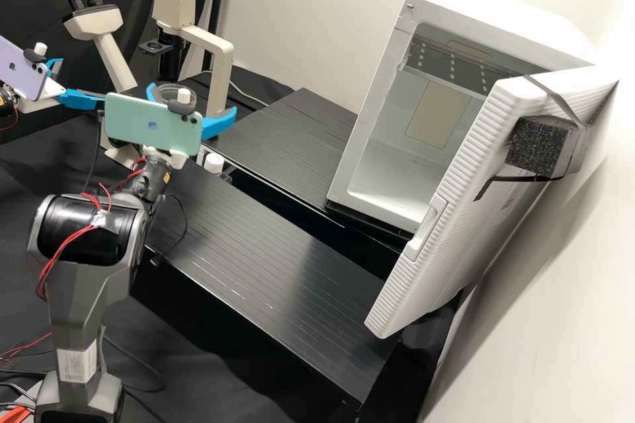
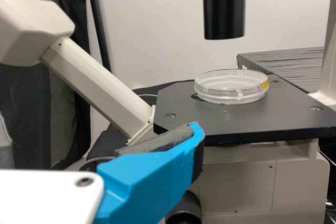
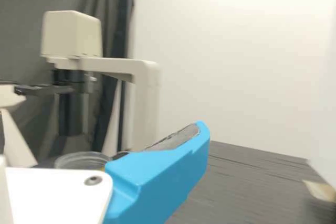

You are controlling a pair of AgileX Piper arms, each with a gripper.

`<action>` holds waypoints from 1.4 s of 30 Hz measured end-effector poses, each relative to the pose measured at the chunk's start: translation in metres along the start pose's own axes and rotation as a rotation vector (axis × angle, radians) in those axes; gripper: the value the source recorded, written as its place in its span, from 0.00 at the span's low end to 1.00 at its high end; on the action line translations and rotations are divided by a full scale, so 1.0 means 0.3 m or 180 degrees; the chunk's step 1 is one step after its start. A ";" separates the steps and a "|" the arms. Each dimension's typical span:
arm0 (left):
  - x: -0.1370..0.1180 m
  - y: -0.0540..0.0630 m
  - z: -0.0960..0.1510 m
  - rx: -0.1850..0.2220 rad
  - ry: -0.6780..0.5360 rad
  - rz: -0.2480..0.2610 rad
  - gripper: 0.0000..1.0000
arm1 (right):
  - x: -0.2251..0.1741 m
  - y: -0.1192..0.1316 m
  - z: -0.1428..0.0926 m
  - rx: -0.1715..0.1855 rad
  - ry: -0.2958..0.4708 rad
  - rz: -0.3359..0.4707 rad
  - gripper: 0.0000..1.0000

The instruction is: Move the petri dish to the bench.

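Here, the right arm (image 1: 86, 291) bends upward, the right claw (image 1: 193, 98) spread near the petri dish (image 2: 231, 86), flat on the dark microscope stage (image 2: 236, 118). The left claw (image 1: 81, 83) is parted too. An open white cabinet (image 1: 496, 16) stands beyond the ribbed black table (image 1: 264, 258).

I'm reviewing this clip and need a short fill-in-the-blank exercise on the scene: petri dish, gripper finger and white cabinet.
1. In the left wrist view, the petri dish rests on the black stage of the ____.
2. The task still asks for the dish to be moved to the ____.
3. The gripper finger in the left wrist view is bright ____.
4. In the high view, the door of the white cabinet stands ____.

Missing words: microscope; bench; blue; open.
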 end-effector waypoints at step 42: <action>0.000 0.000 0.000 0.0000 0.0000 0.0000 1.00 | 0.462 -0.370 0.031 0.0038 -0.0477 -0.0782 1.00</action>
